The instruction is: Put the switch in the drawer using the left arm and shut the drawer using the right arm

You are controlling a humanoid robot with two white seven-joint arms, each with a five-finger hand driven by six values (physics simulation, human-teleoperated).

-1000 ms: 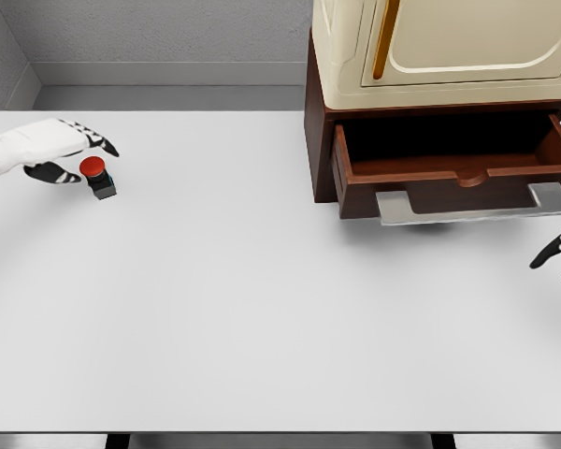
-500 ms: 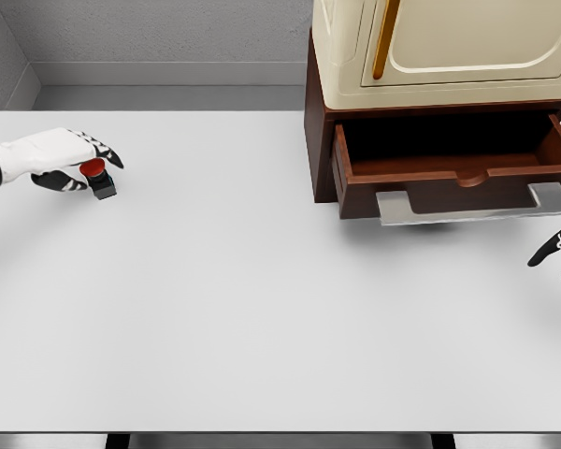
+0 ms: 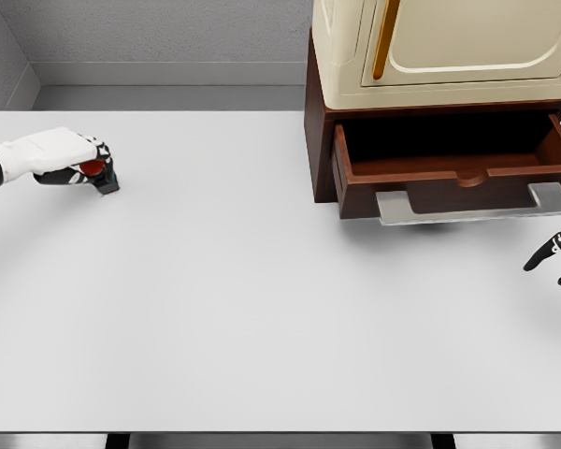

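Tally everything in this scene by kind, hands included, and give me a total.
Switch with red button, under the left hand: 1
Wooden cabinet with its open drawer: 1
Cream appliance on top of the cabinet: 1
White table: 1
Robot hands: 2, the left hand closed around the switch and the right hand at the right edge
Total: 6

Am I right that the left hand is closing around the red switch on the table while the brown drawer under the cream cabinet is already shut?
Not quite. The head view shows the drawer pulled open, its dark inside visible above the metal handle. The rest holds: the left hand is closing around the red switch on the table.
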